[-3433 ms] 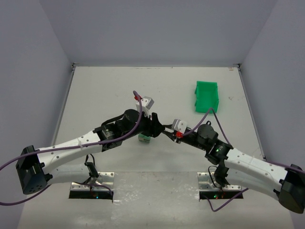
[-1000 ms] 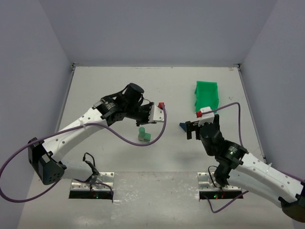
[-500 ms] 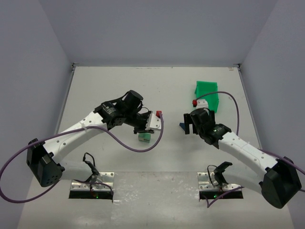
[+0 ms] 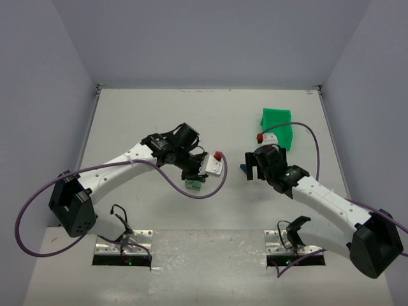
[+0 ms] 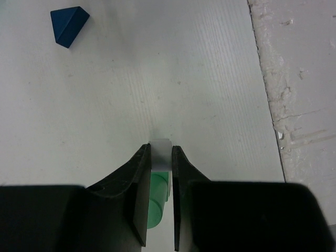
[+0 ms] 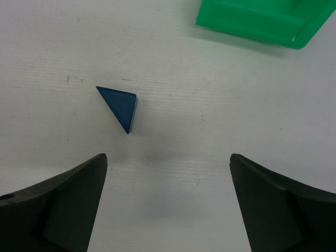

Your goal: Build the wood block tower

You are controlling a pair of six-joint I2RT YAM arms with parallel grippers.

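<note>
Grips pale block (image 5: pixel 160 153) in left pincer (image 4: pixel 193 173) just over green block (image 4: pixel 193 185), holds right pincer (image 6: pixel 167 158) wide open above untouched blue wedge (image 6: pixel 121 106); leaves, apparently, both placements outstanding.

Left hand (image 4: pixel 194 174) at green block stack (image 4: pixel 192 185), blue wedge (image 4: pixel 243 168) nearby

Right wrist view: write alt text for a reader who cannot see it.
A dark blue triangular wedge lies on the white table just ahead of the wide-open right gripper, touching neither finger. A bright green bin sits at the top right edge.
</note>
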